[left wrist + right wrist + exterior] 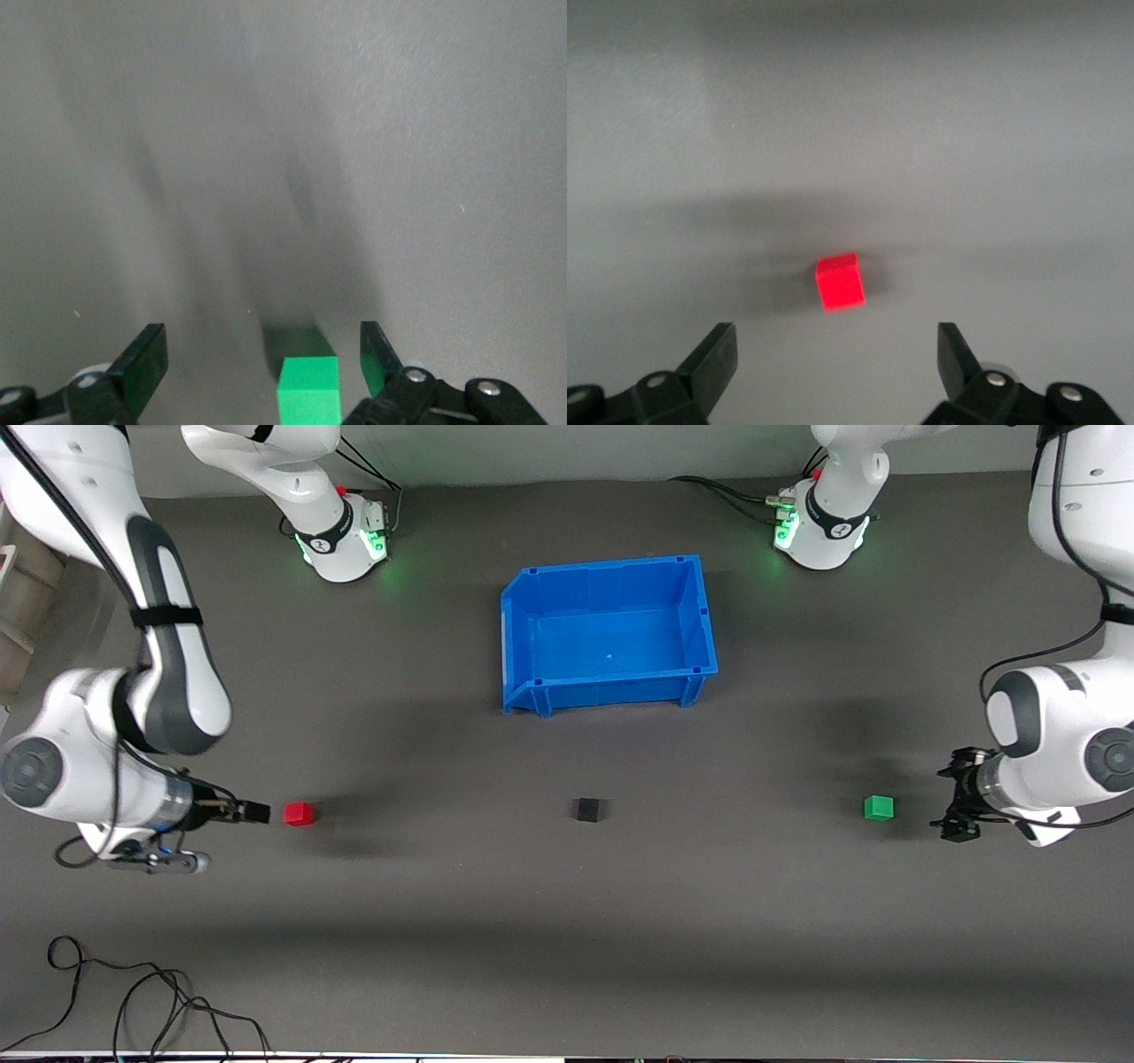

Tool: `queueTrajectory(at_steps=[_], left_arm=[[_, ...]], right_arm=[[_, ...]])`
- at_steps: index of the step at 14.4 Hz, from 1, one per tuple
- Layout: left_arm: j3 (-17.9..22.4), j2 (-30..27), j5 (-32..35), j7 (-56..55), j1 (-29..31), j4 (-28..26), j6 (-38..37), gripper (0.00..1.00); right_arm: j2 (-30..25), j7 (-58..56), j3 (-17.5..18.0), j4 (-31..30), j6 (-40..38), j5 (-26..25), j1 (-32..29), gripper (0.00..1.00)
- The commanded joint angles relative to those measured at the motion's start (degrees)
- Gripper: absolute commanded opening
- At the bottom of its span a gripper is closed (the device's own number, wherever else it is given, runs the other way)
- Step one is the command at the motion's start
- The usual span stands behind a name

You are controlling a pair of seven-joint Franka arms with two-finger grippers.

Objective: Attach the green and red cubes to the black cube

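The red cube point(299, 813), black cube point(588, 810) and green cube point(879, 807) lie apart in a row on the grey mat, the black one in the middle. My right gripper point(257, 812) is raised beside the red cube, toward the right arm's end. In the right wrist view it point(837, 354) is open, with the red cube point(840, 282) just ahead of its fingertips. My left gripper point(950, 797) is low beside the green cube, toward the left arm's end. In the left wrist view it point(263, 359) is open, with the green cube point(308, 390) between its fingers, untouched.
An empty blue bin point(518, 638) stands on the mat farther from the front camera than the black cube. Loose black cables point(133, 992) lie near the front edge at the right arm's end.
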Motion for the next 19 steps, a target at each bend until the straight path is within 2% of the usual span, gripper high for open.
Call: queueTrajectory(at_steps=[1,3,6,9,12,16,19], left_arm=[[0.28,3.15,-0.4,-7.88,-2.37,2.65,-0.09,0.97],[0.19,4.3,-0.75,-9.21,-2.46,2.74,0.17,0.96],[0.02,6.06,-0.93,-15.18,-5.0,4.14,0.17,0.96],[0.11,7.99,-0.14,-15.45,-6.06,4.15,2.71,0.96],[0.11,8.88,1.17,-13.44,-6.24,3.79,3.42,0.72],[0.11,8.44,1.62,-12.64,-5.54,4.14,3.16,0.73],[0.11,8.18,1.62,-12.73,-5.54,4.06,2.63,0.77]], right_arm=[[5.24,0.96,-0.21,1.12,4.52,1.59,0.46,1.0],[7.35,1.05,-0.12,0.94,7.25,1.68,0.55,1.0],[8.76,0.87,-0.12,0.24,9.01,4.76,2.12,1.0],[8.42,0.17,-0.12,-3.88,13.66,4.76,2.39,1.0],[8.77,-1.75,-0.12,-6.09,18.06,4.76,2.04,1.0],[8.15,-2.65,-0.12,-8.28,18.33,4.76,1.86,1.0],[7.54,-2.82,-0.12,-9.87,18.33,4.76,1.95,1.0]])
